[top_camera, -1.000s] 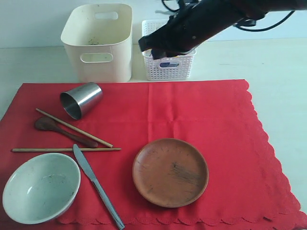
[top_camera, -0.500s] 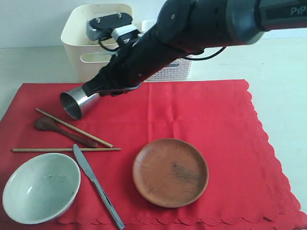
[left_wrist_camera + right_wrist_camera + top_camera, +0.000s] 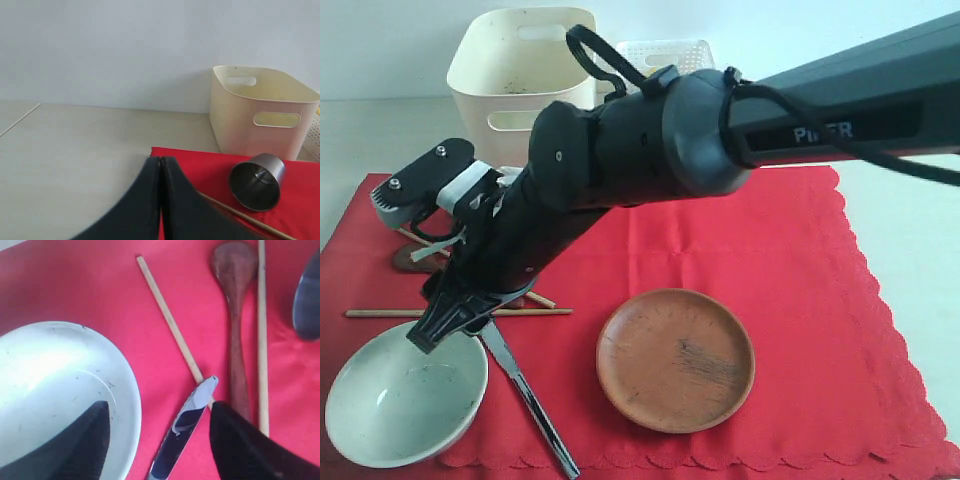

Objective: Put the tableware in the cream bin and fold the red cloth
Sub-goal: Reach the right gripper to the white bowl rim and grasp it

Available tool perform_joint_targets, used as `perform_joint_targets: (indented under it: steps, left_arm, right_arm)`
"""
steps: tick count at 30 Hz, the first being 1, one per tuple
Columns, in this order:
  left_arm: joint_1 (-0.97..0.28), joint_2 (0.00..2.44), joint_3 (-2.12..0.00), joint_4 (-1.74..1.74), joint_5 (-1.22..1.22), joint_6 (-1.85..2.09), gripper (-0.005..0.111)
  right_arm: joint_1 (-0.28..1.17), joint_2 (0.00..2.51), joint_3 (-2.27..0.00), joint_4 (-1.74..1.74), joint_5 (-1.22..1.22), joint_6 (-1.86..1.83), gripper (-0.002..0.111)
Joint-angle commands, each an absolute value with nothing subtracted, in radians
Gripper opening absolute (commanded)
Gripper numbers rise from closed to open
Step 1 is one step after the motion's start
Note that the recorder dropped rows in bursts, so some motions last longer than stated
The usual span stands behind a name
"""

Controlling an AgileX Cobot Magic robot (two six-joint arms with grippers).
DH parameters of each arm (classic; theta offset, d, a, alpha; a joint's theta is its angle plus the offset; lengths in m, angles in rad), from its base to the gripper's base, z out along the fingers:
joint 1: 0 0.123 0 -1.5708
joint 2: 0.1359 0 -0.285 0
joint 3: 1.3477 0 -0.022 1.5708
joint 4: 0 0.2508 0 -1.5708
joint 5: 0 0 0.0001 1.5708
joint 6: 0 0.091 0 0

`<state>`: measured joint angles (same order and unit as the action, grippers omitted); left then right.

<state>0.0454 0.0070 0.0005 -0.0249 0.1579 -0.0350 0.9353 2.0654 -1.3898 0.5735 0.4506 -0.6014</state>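
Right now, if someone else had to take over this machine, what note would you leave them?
Left gripper: shut, empty, near the edge of the red cloth.
Right gripper: open, empty, over the bowl rim and knife tip.
Steel cup, chopsticks, spoon, knife, bowl and plate all lie on the cloth; the cream bin stands behind it.
Done: nothing binned.
Left: bin all tableware, then fold the cloth.

Two chopsticks (image 3: 172,325) (image 3: 262,335), one bowl (image 3: 390,410), one plate (image 3: 675,360), one knife (image 3: 182,432)
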Motion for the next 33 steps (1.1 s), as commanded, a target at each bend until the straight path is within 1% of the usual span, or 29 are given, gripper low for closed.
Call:
perform_joint_targets:
  steps: [1,5,8,10,15,20,25,33]
  left_arm:
    - [0.048,0.000,0.000,-0.027,0.152,-0.032,0.001]
    - [0.048,0.000,0.000,-0.027,0.152,-0.032,0.001]
    - [0.048,0.000,0.000,-0.027,0.152,-0.032,0.001]
    - [0.048,0.000,0.000,-0.027,0.152,-0.032,0.001]
    - [0.048,0.000,0.000,-0.027,0.152,-0.032,0.001]
    - [0.048,0.000,0.000,-0.027,0.152,-0.032,0.001]
    - [0.048,0.000,0.000,-0.027,0.152,-0.032,0.001]
    - [0.048,0.000,0.000,-0.027,0.152,-0.032,0.001]
  right_arm:
    - [0.954,2.094,-1.395,0.558,0.445,-0.610,0.058]
    - [0.965,2.100,-1.395,0.556,0.449,-0.610,0.057]
    - [0.965,2.100,-1.395,0.558,0.449,-0.610,0.053]
    - [0.965,2.105,-1.395,0.558,0.449,-0.610,0.048]
    - [0.965,2.111,-1.395,0.558,0.457,-0.610,0.031]
    - [0.965,2.111,-1.395,0.558,0.460,-0.610,0.018]
    - [0.965,2.111,-1.395,0.561,0.464,-0.610,0.000]
    - [0.965,2.106,-1.395,0.621,0.468,-0.610,0.000]
